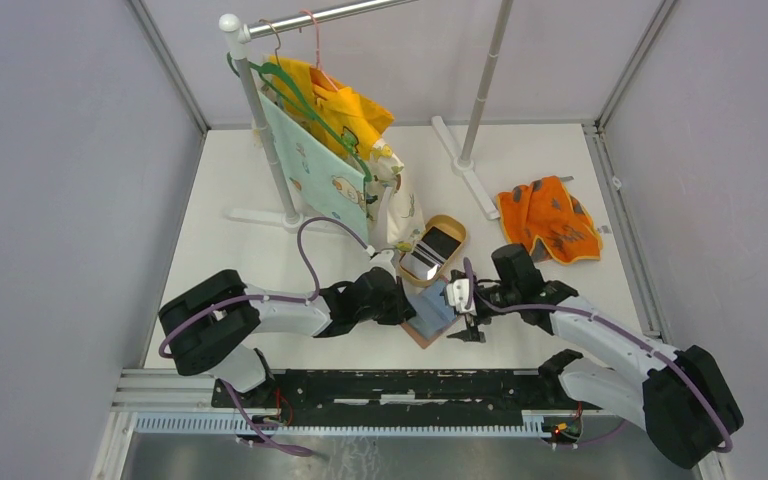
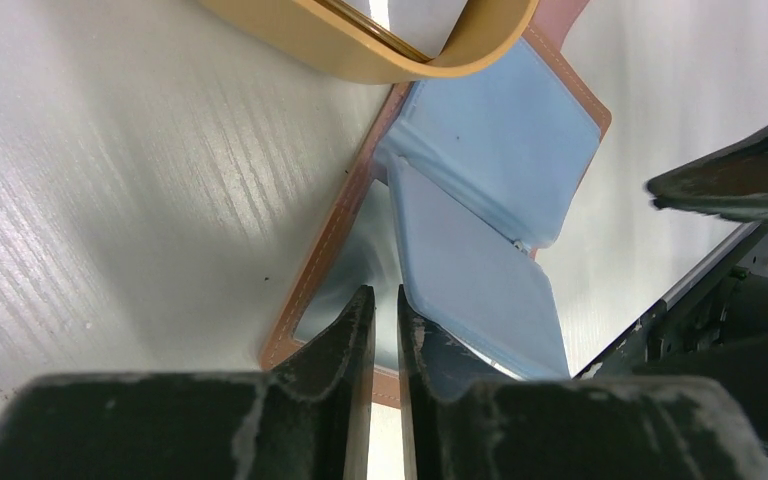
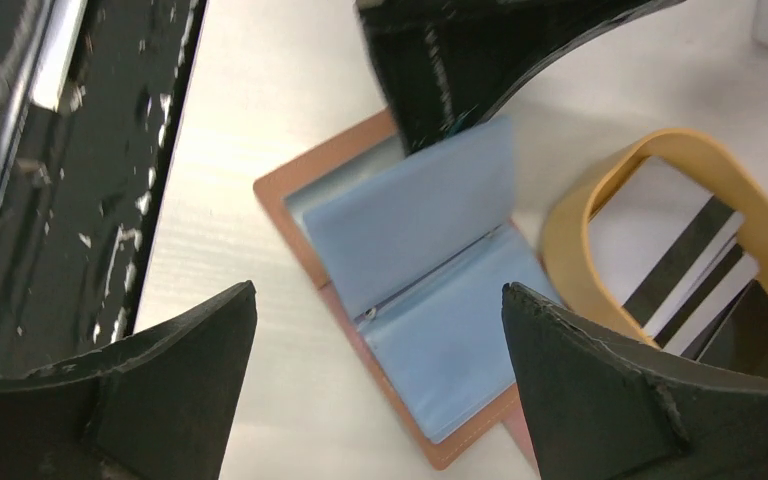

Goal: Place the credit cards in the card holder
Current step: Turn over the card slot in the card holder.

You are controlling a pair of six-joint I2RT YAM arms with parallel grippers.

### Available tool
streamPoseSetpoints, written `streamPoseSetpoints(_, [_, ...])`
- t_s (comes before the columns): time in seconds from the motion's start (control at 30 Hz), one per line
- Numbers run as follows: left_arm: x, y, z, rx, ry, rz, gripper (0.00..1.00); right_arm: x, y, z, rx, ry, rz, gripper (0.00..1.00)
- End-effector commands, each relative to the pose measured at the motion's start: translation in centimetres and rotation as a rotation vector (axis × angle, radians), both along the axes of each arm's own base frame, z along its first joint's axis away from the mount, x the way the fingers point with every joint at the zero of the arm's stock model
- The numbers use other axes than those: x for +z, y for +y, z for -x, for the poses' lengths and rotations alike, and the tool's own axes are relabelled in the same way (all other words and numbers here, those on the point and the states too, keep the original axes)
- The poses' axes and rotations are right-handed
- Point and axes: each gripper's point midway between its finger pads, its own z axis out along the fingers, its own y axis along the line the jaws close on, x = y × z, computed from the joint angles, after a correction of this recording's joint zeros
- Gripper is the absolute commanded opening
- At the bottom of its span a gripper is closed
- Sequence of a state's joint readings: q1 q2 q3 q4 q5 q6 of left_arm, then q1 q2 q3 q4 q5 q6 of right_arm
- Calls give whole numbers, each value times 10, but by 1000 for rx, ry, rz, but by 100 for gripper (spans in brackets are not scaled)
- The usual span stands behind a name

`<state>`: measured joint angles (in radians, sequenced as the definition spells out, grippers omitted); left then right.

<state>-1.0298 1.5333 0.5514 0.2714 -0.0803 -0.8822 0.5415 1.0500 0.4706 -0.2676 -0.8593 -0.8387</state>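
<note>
Left gripper [image 2: 380, 295], jaws narrowed to a slit, pinched a blue leaf of the open card holder [image 3: 410, 250] near the desk's near edge, the contact itself hidden. Right gripper [image 3: 378, 292] gaped wide, empty. Credit cards [image 3: 680, 250] lay in the tan dish [image 3: 570, 215], partly cut off.

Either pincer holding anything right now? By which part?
Left pincer pinches the card holder at its edge; which layer can't be told. Right pincer is open, holding nothing.
</note>
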Motion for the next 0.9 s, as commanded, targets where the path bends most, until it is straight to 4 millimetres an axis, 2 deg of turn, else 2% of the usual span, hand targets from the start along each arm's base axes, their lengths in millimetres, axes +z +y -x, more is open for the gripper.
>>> streamPoseSetpoints(0.0, [14,-5,-6,-8,-54,30,20,-6,-1,-16,45,-214,9,98])
streamPoseSetpoints(0.2, [14,-7,-7,-12,-54,33,20,-21,3,-21,18,-208,85,98])
streamPoseSetpoints(0.43, [13,-7,-6,-13,-52,35,20,-21,9,-30,-47,-231,107,95])
streamPoseSetpoints(0.87, [13,-8,-6,-18,-52,38,20,-21,9,-36,-101,-223,113,93])
